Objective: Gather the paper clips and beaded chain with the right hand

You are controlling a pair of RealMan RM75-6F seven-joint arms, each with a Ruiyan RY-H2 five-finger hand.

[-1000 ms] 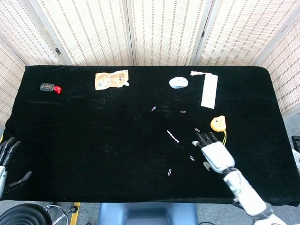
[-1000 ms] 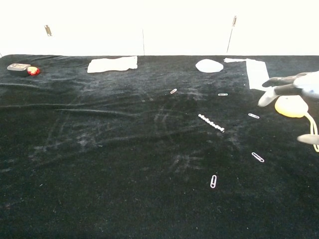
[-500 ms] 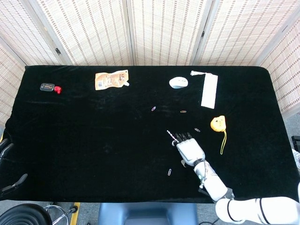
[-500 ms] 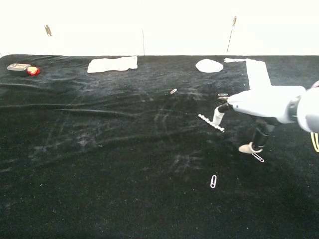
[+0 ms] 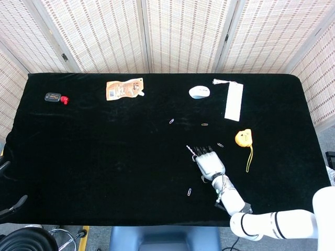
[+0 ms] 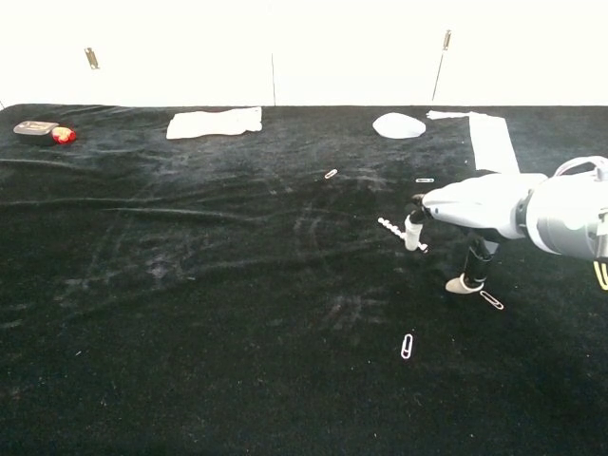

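Head view: right hand (image 5: 209, 163) palm-down on black table (image 5: 104, 157), fingertips at the near end of the chain (image 5: 189, 149), likely to drag it in. Clips scattered: (image 5: 171, 121), (image 5: 204, 124), (image 5: 220, 145), (image 5: 189, 192). Left hand (image 5: 10, 206) barely visible at the table edge, grip unclear.

Chest view: right hand's fingers (image 6: 414, 234) curled down, touching the chain (image 6: 391, 227), holding nothing; thumb planted beside a clip (image 6: 491, 299).

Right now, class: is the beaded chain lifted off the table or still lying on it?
Lying on it. The beaded chain lies stretched on the black table, with the right hand's fingertips down at one end.
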